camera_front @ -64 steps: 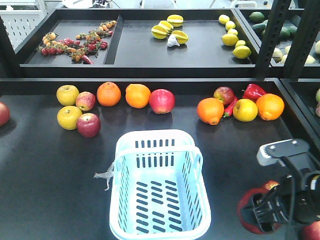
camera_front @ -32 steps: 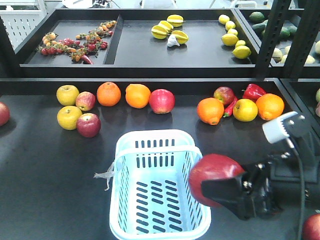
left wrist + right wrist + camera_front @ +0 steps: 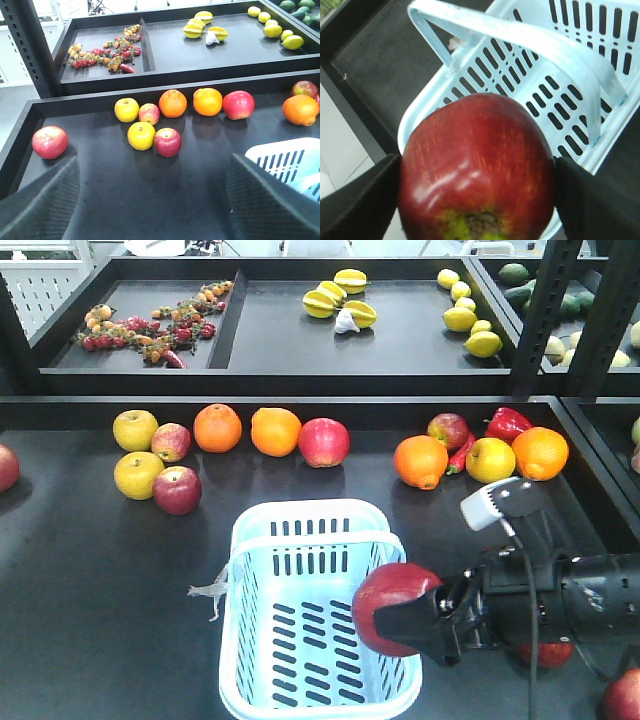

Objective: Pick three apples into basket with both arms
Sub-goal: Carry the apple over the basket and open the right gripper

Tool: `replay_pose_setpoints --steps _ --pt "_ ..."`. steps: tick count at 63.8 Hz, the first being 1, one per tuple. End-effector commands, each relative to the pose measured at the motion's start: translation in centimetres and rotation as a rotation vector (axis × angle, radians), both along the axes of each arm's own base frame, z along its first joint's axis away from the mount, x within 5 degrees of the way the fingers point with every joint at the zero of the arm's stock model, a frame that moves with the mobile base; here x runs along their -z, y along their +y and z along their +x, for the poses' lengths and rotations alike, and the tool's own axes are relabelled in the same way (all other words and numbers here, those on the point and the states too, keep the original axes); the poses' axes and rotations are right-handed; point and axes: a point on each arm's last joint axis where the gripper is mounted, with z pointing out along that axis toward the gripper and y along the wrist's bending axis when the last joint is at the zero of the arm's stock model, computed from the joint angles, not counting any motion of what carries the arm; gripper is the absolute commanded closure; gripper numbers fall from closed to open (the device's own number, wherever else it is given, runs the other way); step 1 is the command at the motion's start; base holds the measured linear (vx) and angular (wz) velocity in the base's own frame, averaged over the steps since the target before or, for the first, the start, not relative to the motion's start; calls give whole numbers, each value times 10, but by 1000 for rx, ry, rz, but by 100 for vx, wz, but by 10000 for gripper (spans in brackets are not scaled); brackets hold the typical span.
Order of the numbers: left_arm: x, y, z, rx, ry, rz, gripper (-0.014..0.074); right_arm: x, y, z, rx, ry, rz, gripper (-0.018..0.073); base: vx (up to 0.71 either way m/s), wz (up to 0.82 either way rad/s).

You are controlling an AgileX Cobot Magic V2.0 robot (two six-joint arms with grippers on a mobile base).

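Observation:
My right gripper (image 3: 402, 614) is shut on a dark red apple (image 3: 392, 606) with a yellow-green stem end (image 3: 475, 165). It holds the apple above the right rim of the pale blue basket (image 3: 262, 640), whose handle (image 3: 520, 37) lies across the top. Nothing lies in the basket. A second dark red apple (image 3: 545, 653) peeks out under the right arm, and a third (image 3: 625, 696) sits at the bottom right corner. My left gripper (image 3: 155, 200) stands open over bare black table, left of the basket (image 3: 285, 155); the front view does not show it.
Behind the basket runs a row of fruit: yellow apples (image 3: 136, 429), a small red apple (image 3: 177, 490), oranges (image 3: 217, 427), a pinkish-red apple (image 3: 323, 442) and a red pepper (image 3: 506, 423). A red apple (image 3: 50, 141) lies far left. A raised shelf edge (image 3: 300, 385) stands behind.
The right gripper lifted the apple from the table's front right and carried it left, from beside the basket to over its right rim. The fruit rows and the basket stayed put.

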Motion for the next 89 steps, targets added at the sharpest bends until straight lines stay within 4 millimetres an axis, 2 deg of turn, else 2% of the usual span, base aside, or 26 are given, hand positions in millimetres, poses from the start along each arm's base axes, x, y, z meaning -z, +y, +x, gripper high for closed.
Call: replay_pose_setpoints --steps 1,14,27,38,47,54,75,89 --pt "-13 0 0 8 -83 -17 27 -7 3 6 -4 -42 37 263 0 0" --pt "-13 0 0 8 -83 -17 27 0 5 12 -62 -100 13 263 0 0" --pt "-13 0 0 8 -83 -17 27 -1 8 16 -126 -222 6 263 0 0" --pt "-13 0 0 8 -83 -17 27 0 28 9 -259 -374 -75 259 0 0" --pt "-13 0 0 8 -83 -17 27 3 36 11 -212 -420 -171 245 0 0" --pt "-13 0 0 8 -83 -17 27 4 37 12 -192 -435 -200 204 0 0" --pt "-13 0 0 8 -83 -17 27 3 39 9 -216 -425 -177 -27 0 0" --pt "-13 0 0 8 -83 -17 27 3 39 9 -212 -420 -174 -44 0 0"
